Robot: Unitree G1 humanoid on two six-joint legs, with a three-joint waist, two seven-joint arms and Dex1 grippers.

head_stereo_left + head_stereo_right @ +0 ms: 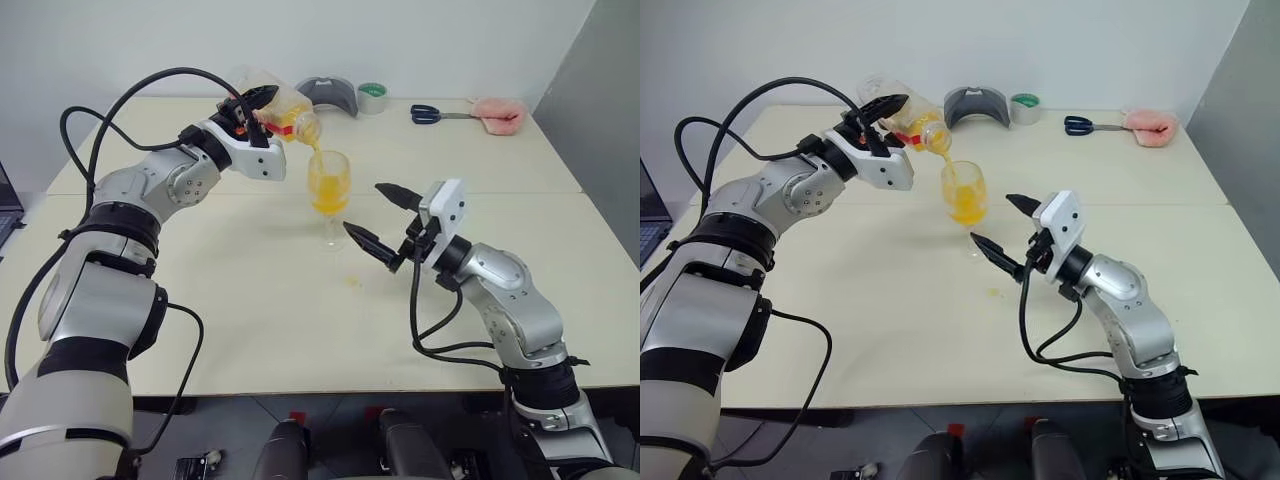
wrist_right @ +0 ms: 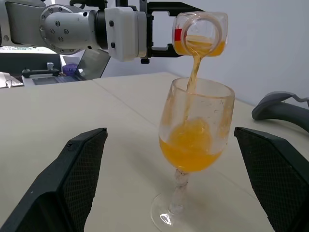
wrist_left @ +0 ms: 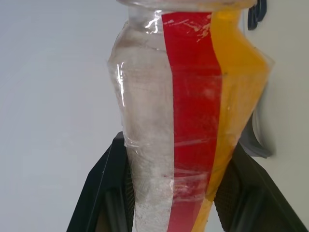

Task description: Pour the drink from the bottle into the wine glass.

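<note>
Up above the desk (image 1: 250,330), the left tool (image 1: 258,108) is clamped on the bottle (image 1: 285,112), which is tipped far over with its open mouth pointing down toward the glass (image 1: 329,192). A thin stream of drink (image 2: 193,72) runs from the mouth into the bowl, and orange liquid still lies along the lower side of the bottle — its red label strip shows plainly between the black fingers (image 3: 104,193) in the left wrist view. The glass stands upright on the desk, its bowl roughly a third full, with orange streaks on the inside wall.

The right tool (image 1: 385,222) hangs just beside the glass on the near side, its two fingers spread wide apart and holding nothing; the stem of the glass stands between them and a little beyond, untouched. A small orange splash (image 1: 352,281) lies on the desk near the foot of the glass.

Along the far edge sit a grey curved object (image 1: 330,95), a roll of tape (image 1: 372,98), scissors (image 1: 435,115) and a pink cloth (image 1: 499,112) — all well apart from the pouring.
</note>
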